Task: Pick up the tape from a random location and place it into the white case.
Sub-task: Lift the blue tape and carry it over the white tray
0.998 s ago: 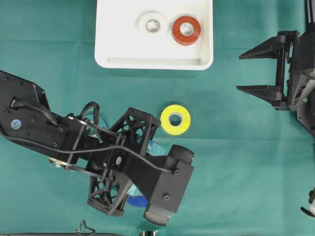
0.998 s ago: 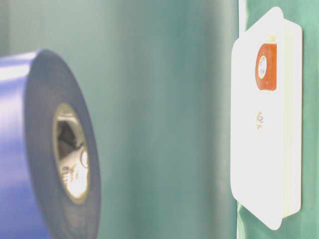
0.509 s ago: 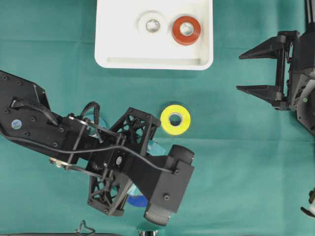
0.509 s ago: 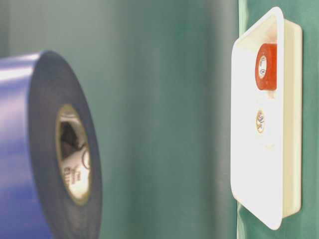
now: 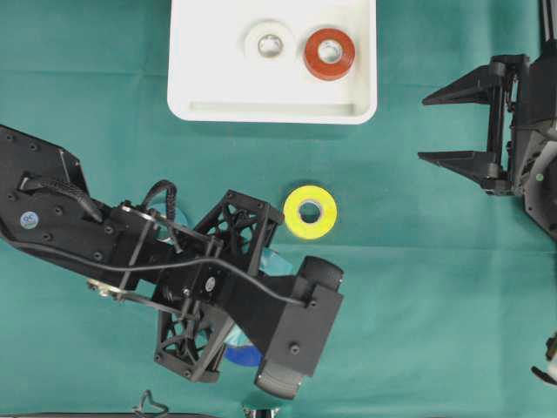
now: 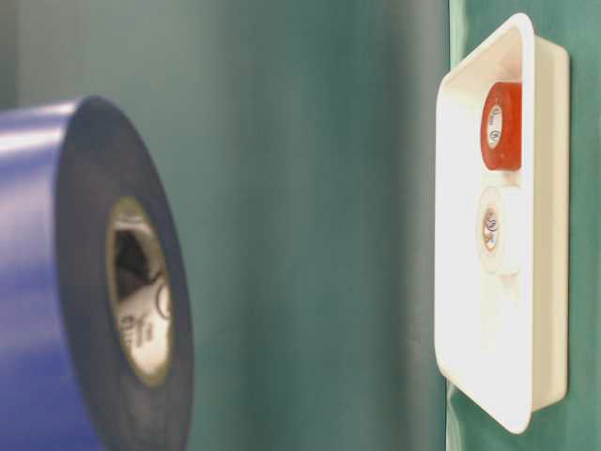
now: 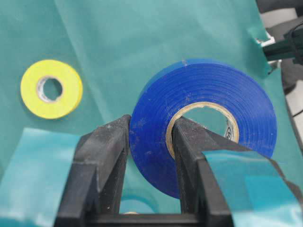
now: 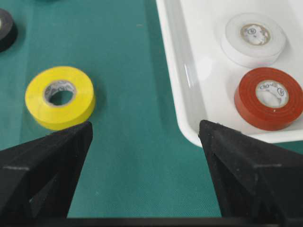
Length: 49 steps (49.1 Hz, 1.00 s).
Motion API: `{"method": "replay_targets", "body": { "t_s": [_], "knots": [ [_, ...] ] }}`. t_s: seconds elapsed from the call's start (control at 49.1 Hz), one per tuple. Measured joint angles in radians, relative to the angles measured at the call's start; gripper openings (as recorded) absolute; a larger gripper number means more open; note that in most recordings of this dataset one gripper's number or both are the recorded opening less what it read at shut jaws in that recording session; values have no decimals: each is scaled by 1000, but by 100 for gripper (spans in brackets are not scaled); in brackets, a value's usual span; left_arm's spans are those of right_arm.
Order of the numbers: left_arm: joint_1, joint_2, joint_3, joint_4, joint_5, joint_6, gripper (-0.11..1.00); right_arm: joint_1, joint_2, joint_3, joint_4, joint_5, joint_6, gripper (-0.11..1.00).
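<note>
Overhead exterior view: white case [image 5: 200, 96] with white roll [image 5: 269, 42] beside red roll [image 5: 329, 54]; left gripper [image 7: 150, 137] clamped on blue tape [image 7: 236, 99].

1. My matte black left arm [image 5: 52, 218] carries a round blue sticker and small screws.
2. A thin black cable [image 5: 157, 261] runs along it.
3. My black left gripper [image 7: 149, 142] fingers are lattice-framed, with teal tape patches.

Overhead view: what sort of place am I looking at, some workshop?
Probably a robotics lab's test bench: two black robot arms work over a green cloth, with coloured tape rolls laid out and a white case as a sorting target.
</note>
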State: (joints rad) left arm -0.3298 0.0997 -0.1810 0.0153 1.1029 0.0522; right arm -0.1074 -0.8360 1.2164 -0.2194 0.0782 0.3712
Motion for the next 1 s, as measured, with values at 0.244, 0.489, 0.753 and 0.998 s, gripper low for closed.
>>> {"method": "replay_targets", "body": {
  "t_s": [0.244,0.489,0.753,0.998],
  "knots": [
    [75,0,0,0,0,-2,22,0,0,-2,0,3,0,88],
    [164,0,0,-2,21,2,22,0,0,-2,0,6,0,88],
    [301,-18,8,0,32,3,22,0,0,0,0,8,0,88],
    [446,-25,17,0,32,3,22,0,0,0,0,8,2,88]
  ]
}}
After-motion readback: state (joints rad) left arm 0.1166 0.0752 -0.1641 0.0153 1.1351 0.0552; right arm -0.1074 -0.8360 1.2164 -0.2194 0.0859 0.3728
